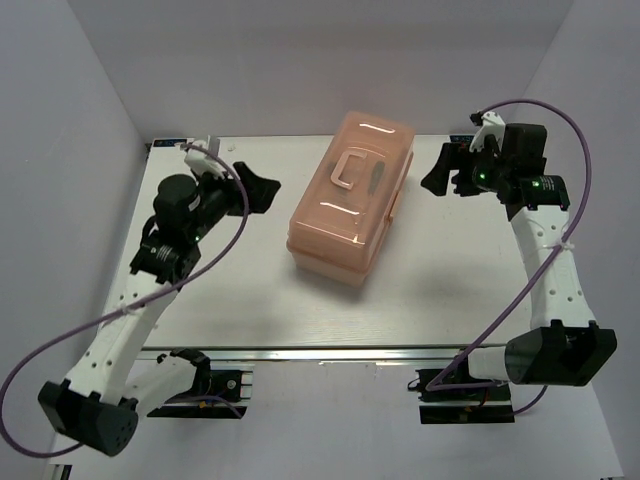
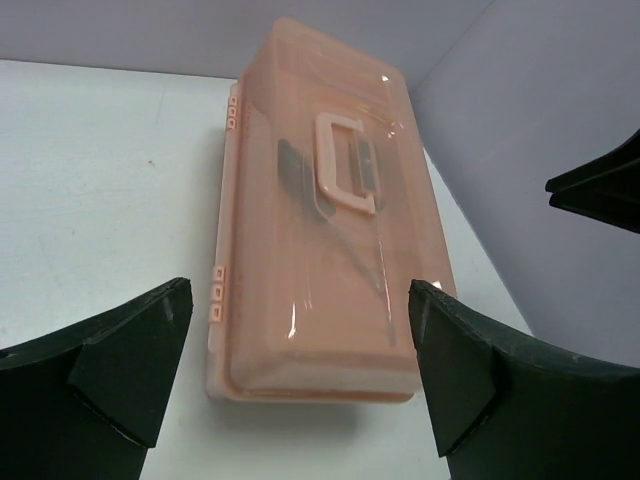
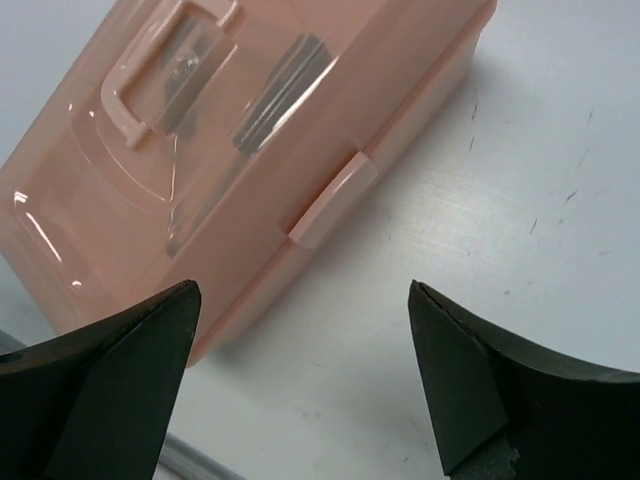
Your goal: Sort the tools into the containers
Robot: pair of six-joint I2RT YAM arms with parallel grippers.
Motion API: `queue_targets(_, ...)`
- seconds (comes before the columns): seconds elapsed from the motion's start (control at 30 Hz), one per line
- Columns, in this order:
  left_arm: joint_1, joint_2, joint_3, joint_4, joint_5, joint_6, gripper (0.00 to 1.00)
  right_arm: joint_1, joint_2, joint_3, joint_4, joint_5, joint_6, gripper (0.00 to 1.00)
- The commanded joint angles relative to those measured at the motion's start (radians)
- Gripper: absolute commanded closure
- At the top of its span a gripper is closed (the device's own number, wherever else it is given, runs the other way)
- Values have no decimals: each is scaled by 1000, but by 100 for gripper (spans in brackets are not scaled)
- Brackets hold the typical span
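Pink toolbox (image 1: 349,198) sits lid-up between both claws, dark tools (image 2: 300,180) inside. Left claw (image 2: 300,370) and right claw (image 3: 305,380) spread, empty. Rigid, slick plastic; probably grip by handle (image 2: 346,162).

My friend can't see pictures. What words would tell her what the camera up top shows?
A closed, see-through pink toolbox with a carry handle sits in the middle of a white table. One white robot arm stands on each side of it, the left hand and the right hand both open, pointing at the box without touching it.
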State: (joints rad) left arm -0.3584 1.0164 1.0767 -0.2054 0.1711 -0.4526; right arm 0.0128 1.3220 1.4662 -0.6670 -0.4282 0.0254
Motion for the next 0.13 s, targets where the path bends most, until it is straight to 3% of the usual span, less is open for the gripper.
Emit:
queue_targets(0.0,1,-112,-55,-12,-10,9,2,-1,-6,43,-69,-1,48,10)
queue_targets(0.1,1,-176,-89,-31,1,8,2,-1,-56,8,-33,2,31,11)
